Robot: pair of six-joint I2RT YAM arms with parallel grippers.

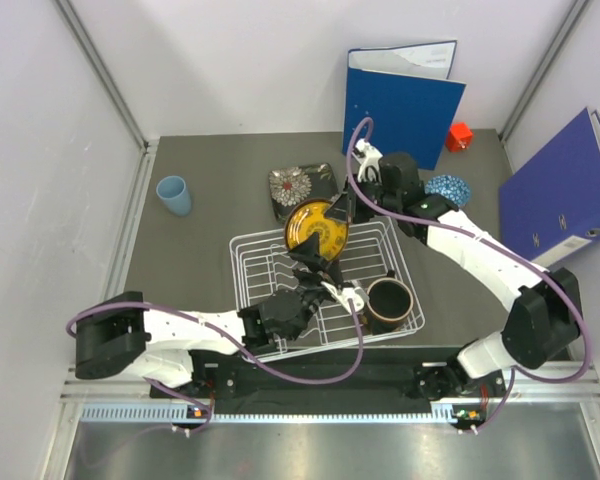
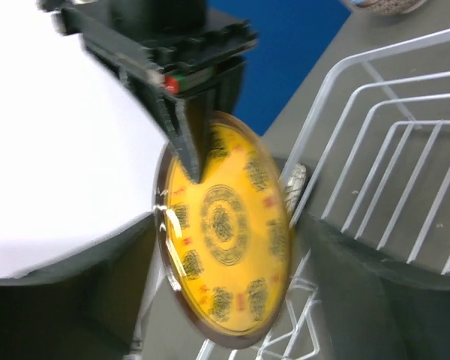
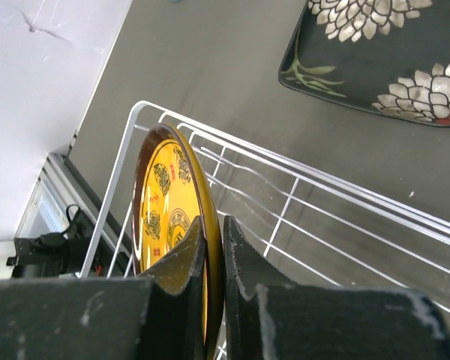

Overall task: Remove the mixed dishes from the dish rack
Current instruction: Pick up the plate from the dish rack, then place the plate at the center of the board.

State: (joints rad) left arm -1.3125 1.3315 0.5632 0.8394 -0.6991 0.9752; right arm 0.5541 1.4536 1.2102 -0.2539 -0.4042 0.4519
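The white wire dish rack (image 1: 270,262) sits mid-table. My right gripper (image 1: 340,214) is shut on the top rim of the small yellow round dish (image 1: 315,228), holding it upright on edge over the rack's back part; its fingers (image 3: 184,259) pinch the rim (image 3: 210,225). My left gripper (image 1: 315,270) is open, its dark fingers (image 2: 52,300) on either side of the dish's lower half (image 2: 225,240) without closing on it. The dark brown mug (image 1: 390,303) stands in the rack's right front corner. The black square plate (image 1: 300,187) lies just behind the rack. The light blue cup (image 1: 174,195) stands far left. The speckled bowl (image 1: 448,188) sits at right.
Two blue ring binders stand at the back (image 1: 402,100) and against the right wall (image 1: 560,190). A small red block (image 1: 459,135) lies in the back right corner. White walls close in the table on three sides. The black plate (image 3: 382,52) is close beyond the rack rim (image 3: 285,161).
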